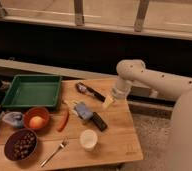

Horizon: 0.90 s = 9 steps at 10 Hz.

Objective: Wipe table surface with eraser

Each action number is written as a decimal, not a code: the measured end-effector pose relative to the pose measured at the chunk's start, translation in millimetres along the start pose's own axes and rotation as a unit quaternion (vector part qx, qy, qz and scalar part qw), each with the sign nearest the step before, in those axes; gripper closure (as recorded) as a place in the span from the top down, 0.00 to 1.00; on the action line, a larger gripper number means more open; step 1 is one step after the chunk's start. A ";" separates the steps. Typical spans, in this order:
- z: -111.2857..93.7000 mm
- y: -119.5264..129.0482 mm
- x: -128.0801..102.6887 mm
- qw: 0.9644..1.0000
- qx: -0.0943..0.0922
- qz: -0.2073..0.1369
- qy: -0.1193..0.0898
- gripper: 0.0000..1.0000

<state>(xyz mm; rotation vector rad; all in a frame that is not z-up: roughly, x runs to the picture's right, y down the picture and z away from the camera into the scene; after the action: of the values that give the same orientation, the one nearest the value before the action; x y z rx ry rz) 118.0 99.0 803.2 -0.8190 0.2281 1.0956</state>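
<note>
Gripper (108, 102), jaws open and empty, hangs over the light brown wooden plank surface (116, 142). Small flat black eraser (99, 121) lies nearby, just beside a blue-grey block (83, 111) that a careless grasp might catch.

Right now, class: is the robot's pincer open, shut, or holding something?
Pincer: open, holding nothing, over the table surface, apart from the eraser.

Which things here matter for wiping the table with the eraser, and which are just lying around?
For the job: eraser, table surface, gripper open above the table's far right.
Lying about: green tray, orange bowl, dark bowl, fork, cup, blue-grey block, long-handled tool.
</note>
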 end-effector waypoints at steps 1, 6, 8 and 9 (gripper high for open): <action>8.0 6.4 4.0 1.000 0.010 -0.006 0.009 0.76; 50.9 39.7 22.7 0.998 0.033 -0.036 0.045 0.76; 59.9 46.0 23.3 0.998 0.029 -0.040 0.049 0.76; 62.9 47.8 23.3 0.998 0.027 -0.040 0.050 0.76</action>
<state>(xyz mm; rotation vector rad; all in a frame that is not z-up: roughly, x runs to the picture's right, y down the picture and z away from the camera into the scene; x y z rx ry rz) 74.2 168.2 811.4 -0.8285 0.3062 0.9704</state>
